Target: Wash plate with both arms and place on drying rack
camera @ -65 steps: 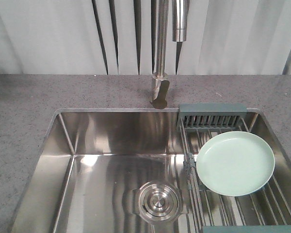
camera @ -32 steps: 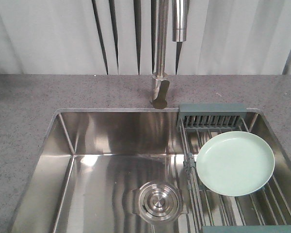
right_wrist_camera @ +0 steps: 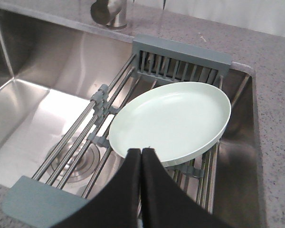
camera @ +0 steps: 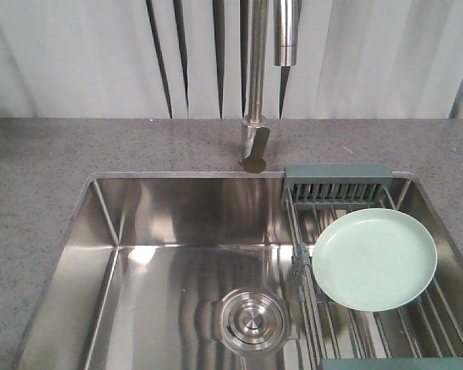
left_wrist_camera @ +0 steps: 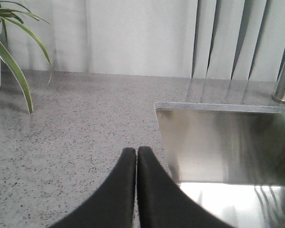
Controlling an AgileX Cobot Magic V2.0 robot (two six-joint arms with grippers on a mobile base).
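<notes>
Resting flat on the steel bars of the drying rack (right_wrist_camera: pixel 133 102), the pale mint-green plate (right_wrist_camera: pixel 173 121) sits just ahead of the right gripper (right_wrist_camera: pixel 141 152), whose two black fingers are pressed together with nothing between them. The fingertips meet right at the plate's near rim in this view; whether they touch it cannot be told. The plate looks stiff and light, likely plastic or melamine, with a matte surface that would turn slippery once wet. Its low upright rim is the natural place to take hold, pinching the near edge closest to the gripper, since the plate lies flat on the bars and offers little else to grip. A rigid plate held by one edge would tend to tip, so a second hold on the opposite rim seems wise.

The left gripper (left_wrist_camera: pixel 136 152) is likewise clenched and empty, poised over the speckled grey table (left_wrist_camera: pixel 71 123) with the sink (left_wrist_camera: pixel 213 137) corner ahead and to its right.

The left wrist view alone shows a potted plant's leaves (left_wrist_camera: pixel 12 61) far to the gripper's left. The front view shows the tall faucet (camera: pixel 255 85) and the drain (camera: pixel 251 320); neither gripper is clearly visible there.
</notes>
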